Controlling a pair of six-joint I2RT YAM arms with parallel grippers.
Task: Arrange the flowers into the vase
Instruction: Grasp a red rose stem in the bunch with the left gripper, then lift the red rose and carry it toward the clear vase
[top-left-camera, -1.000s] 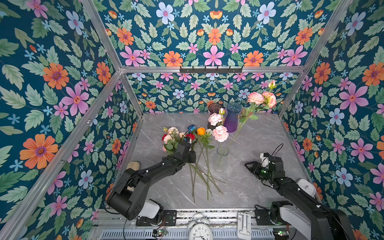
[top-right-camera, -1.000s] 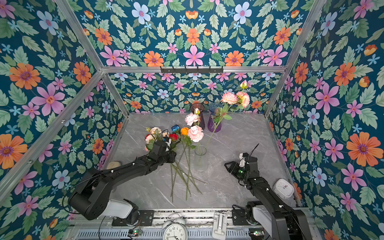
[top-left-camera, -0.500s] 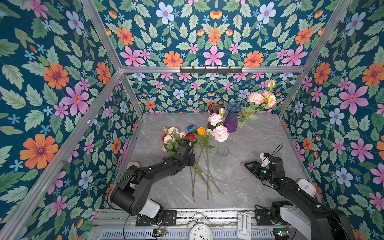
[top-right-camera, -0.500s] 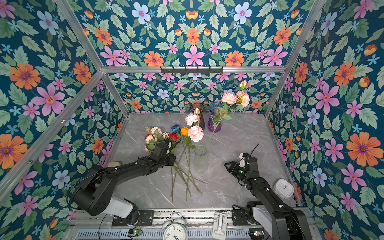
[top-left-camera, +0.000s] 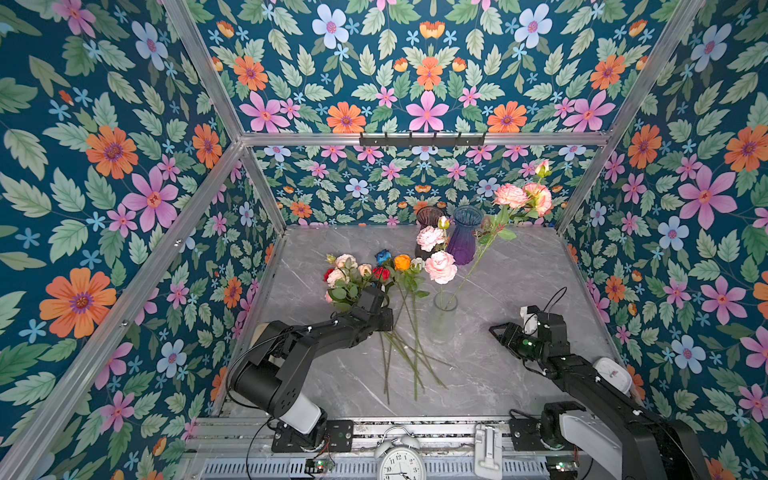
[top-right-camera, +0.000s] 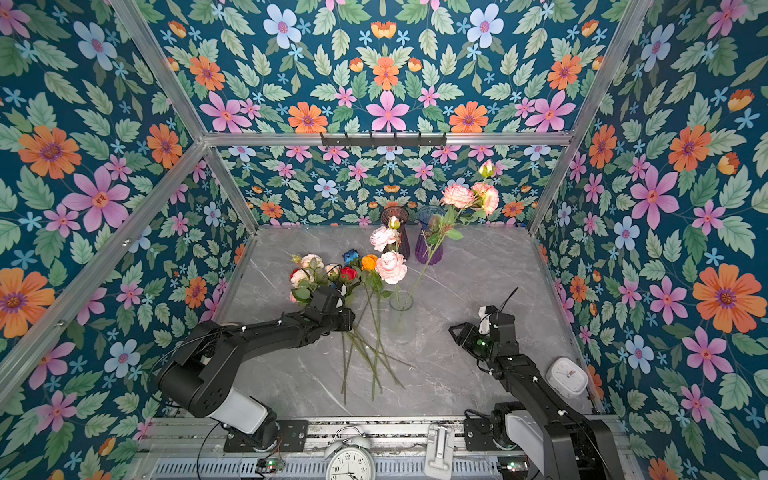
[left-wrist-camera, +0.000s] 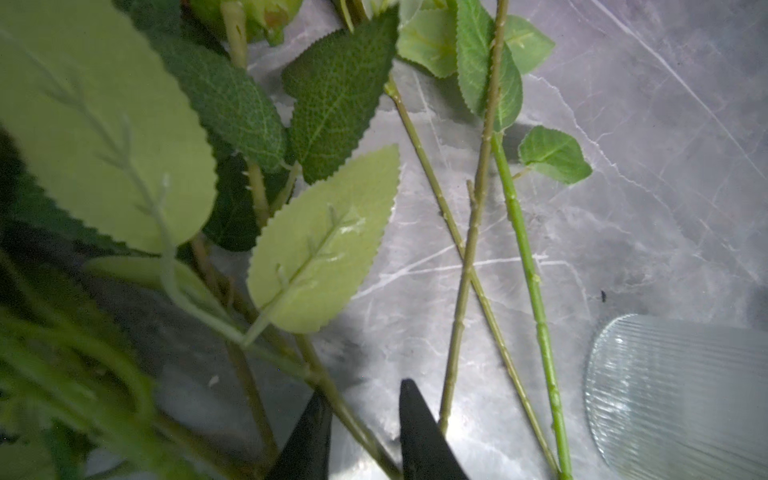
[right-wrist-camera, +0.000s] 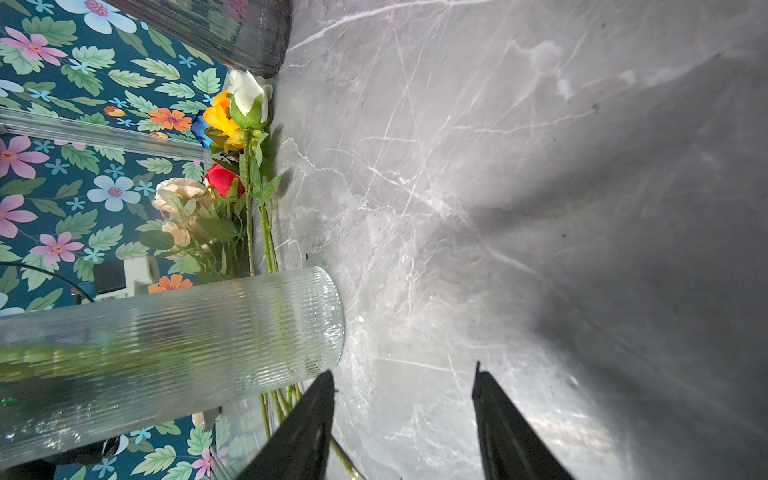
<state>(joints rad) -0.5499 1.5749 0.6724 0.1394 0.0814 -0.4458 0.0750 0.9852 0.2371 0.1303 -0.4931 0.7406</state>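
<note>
Remote session, flower cell: I am hovering the left gripper (left-wrist-camera: 363, 388) low over the loose flowers (top-left-camera: 374, 276), which are lying left of centre on the worktop (top-left-camera: 519, 270). Its jaws are narrowed and straddling one green stem (left-wrist-camera: 353, 422) just below the leaves (left-wrist-camera: 324, 245). A sliver of gap is showing on either side, though the close view is dim and I may be misjudging the contact.

The stems are running lengthwise, with the blooms pointing toward the far edge and the cut ends fanning toward the near edge. The clear vase (top-left-camera: 444, 316) is standing upright just to the right of them, between the two arms. It is already carrying pink blooms (top-left-camera: 440, 266) that are leaning toward the far right corner.

The right gripper (right-wrist-camera: 403, 368) is hovering about half open and empty on the vase's other side, near it but apart. The left arm is sitting nearer the bunch, so I am judging the pick to be its job. That means closing across the stem, then swinging the cut end rightward and tipping it upright over the rim.

A purple vase (top-left-camera: 465, 241) and a dark vase (top-left-camera: 428, 216) are standing at the far edge.
</note>
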